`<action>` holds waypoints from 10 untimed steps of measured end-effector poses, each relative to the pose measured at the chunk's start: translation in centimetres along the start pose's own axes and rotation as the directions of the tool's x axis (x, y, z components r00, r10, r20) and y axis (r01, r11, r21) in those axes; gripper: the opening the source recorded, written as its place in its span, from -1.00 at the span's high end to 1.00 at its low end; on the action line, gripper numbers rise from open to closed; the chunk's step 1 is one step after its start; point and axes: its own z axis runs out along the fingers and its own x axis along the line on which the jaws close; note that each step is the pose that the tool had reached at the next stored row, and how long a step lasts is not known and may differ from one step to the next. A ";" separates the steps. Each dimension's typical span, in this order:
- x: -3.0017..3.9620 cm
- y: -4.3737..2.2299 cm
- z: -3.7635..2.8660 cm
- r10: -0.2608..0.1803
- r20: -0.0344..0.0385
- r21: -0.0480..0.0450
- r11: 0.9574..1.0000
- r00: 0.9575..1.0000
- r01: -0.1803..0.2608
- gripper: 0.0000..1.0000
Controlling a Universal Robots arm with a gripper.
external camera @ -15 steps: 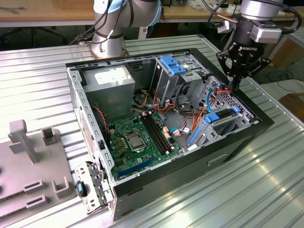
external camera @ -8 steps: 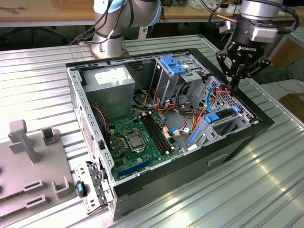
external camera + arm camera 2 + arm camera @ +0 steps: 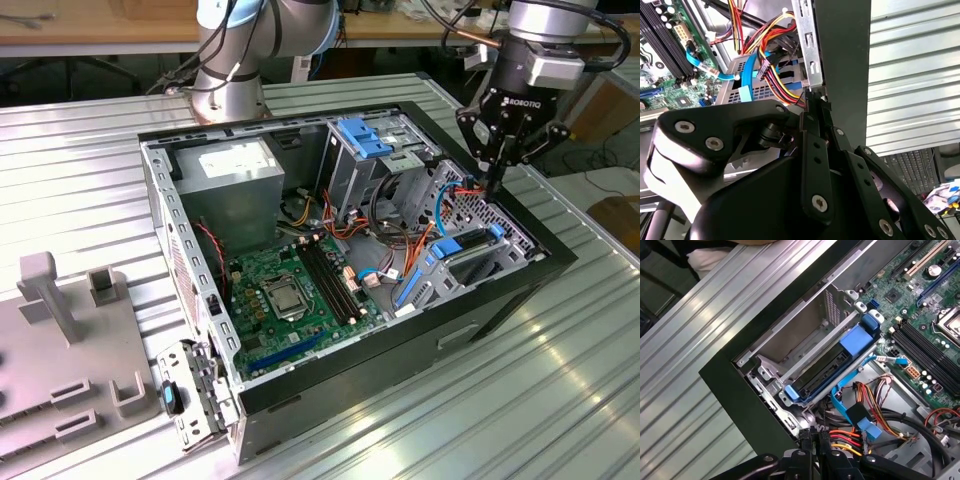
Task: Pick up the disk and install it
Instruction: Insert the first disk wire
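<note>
One arm (image 3: pixel 235 45) stands on its base at the far edge of the ribbed metal table (image 3: pixel 80 150). At the exterior view's right I see its wrist pointing straight down, with the gripper (image 3: pixel 493 178) over the middle of the open computer case's right-hand edge and its tips just below the rim. The fingers are drawn together to a narrow point, and they seem to grip something thin, most likely a cable. The green motherboard (image 3: pixel 290 290) lies on the case floor, a grey fixture (image 3: pixel 60 330) sits on the table at the exterior view's left, and a wooden bench (image 3: pixel 100 25) runs behind. In the second wrist view the closed fingertips (image 3: pixel 812 97) sit close against the inside of the case's dark wall, just beside a cable bundle (image 3: pixel 772 75) of red, yellow and black wires, with bare table ribs outside the wall. In the first wrist view the disk (image 3: pixel 822 372) sits in the drive bay at the case corner, seen edge on as a dark slab between blue rails, with a blue latch (image 3: pixel 860 337) at its motherboard end. The fingertips are near it but apart from it, down among the wires.
</note>
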 end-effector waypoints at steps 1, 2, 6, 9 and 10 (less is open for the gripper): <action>0.03 -0.03 0.00 0.000 0.000 0.000 1.000 1.000 0.000 0.66; 0.09 -0.02 0.01 0.000 0.000 0.000 1.000 1.000 0.000 0.66; 0.59 0.50 0.19 0.000 0.000 0.000 1.000 1.000 0.000 0.66; 1.00 0.96 0.35 0.001 0.000 0.000 1.000 1.000 -0.001 0.66; 1.12 1.09 0.39 0.002 0.000 0.000 1.000 1.000 -0.002 0.66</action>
